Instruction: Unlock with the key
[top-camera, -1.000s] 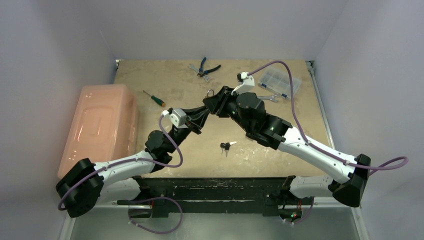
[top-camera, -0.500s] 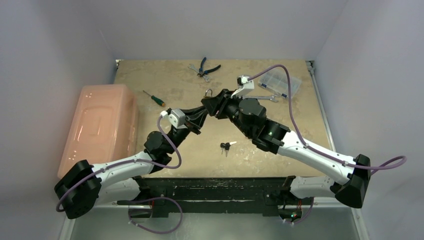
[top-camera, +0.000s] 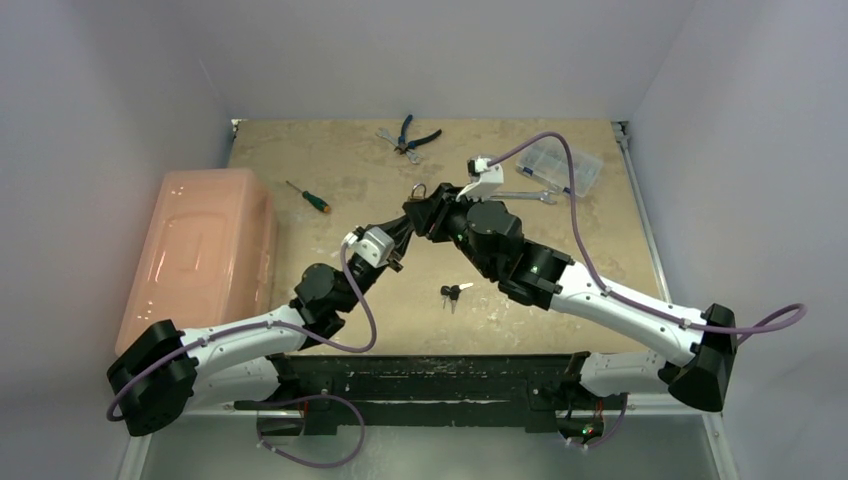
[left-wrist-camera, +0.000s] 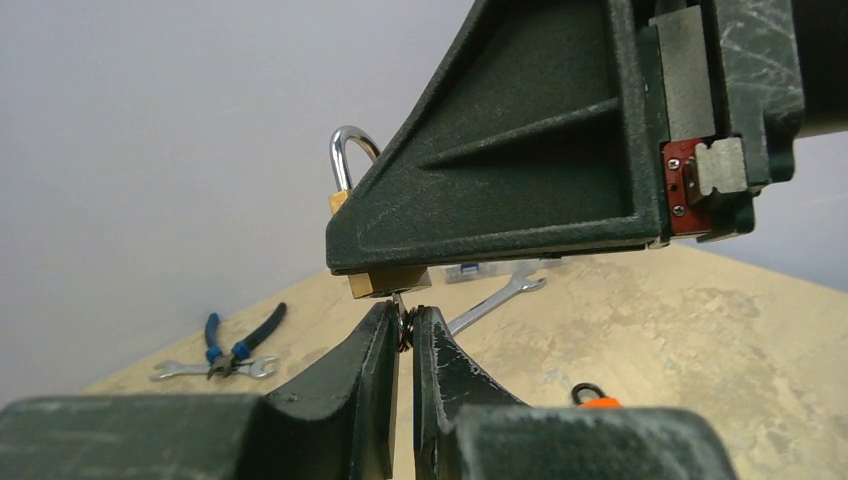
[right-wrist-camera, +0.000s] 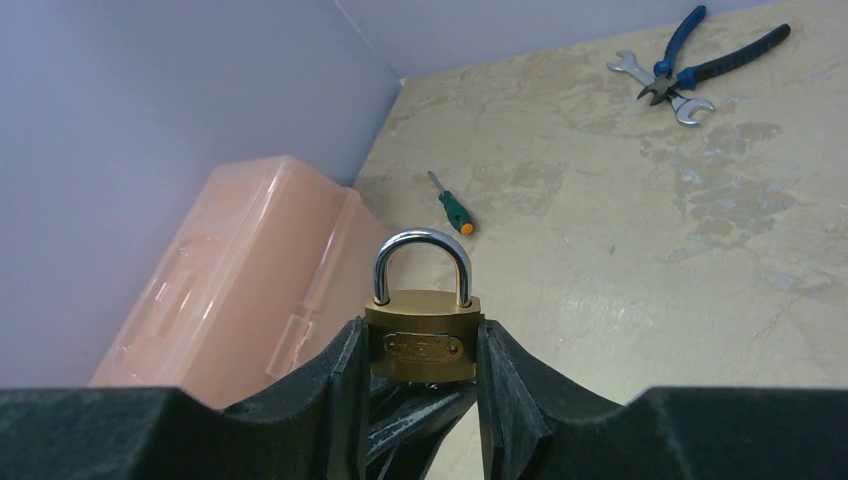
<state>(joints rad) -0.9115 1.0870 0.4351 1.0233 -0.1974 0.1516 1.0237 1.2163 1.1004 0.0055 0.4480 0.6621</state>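
While the right tool (right-wrist-camera: 420, 330) is clamped on the padlock (right-wrist-camera: 422, 347), one finger on each side of the brass body, the lock stands upright with both legs of its steel shackle seated in the body. Seen from overhead, the lock is held above the middle of the bench (top-camera: 290, 150), off the surface, with the right arm reaching in from the near right corner.

The left tool (left-wrist-camera: 402, 322) comes up from below and from the left. Its fingers (left-wrist-camera: 372, 360) are drawn almost together on a key (left-wrist-camera: 399, 298), and the thin gap between them is filled by the key's metal and a dark ring. The blade points up and its tip meets the underside of the lock body. How deep it sits in the keyhole cannot be told.

A small bunch of spare keys (top-camera: 452, 292) lies on the bench on the near side of the two tools, apart from both. A green-handled screwdriver (top-camera: 310, 199) lies to the left, between the tools and a large pink plastic case (top-camera: 200, 250) that stands at the bench's left edge. At the far edge, blue-handled pliers (top-camera: 415, 135) lie across a small spanner (top-camera: 385, 133). A clear compartment box (top-camera: 562, 165) sits towards the far right corner, with a longer spanner (top-camera: 527, 197) just on its near side
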